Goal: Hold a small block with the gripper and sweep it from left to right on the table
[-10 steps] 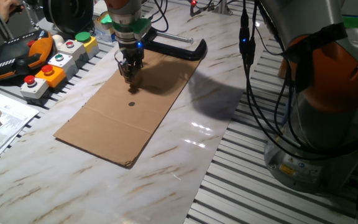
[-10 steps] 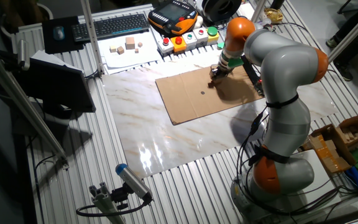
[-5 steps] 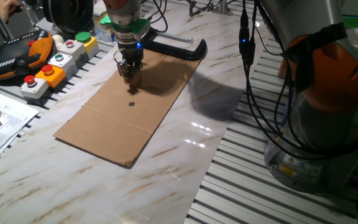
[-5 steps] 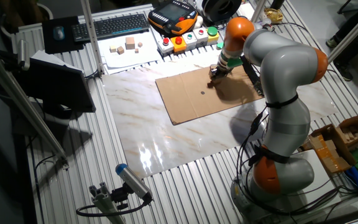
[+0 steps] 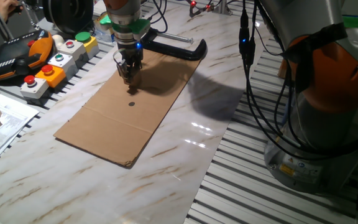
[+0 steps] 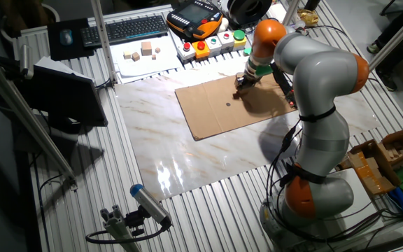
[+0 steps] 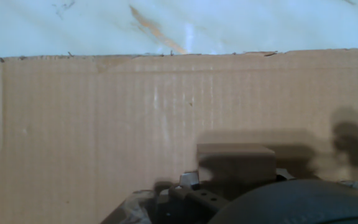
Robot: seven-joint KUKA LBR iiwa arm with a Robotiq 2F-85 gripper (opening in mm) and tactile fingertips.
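Hand view: the small block sits gripped between the fingers on cardboard.

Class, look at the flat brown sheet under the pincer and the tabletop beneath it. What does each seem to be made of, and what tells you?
The brown sheet looks like matte corrugated cardboard: fine ribbing and a frayed edge show in the hand view. The tabletop seems glossy marble or a marble-look laminate: white with brown veins and light reflections.
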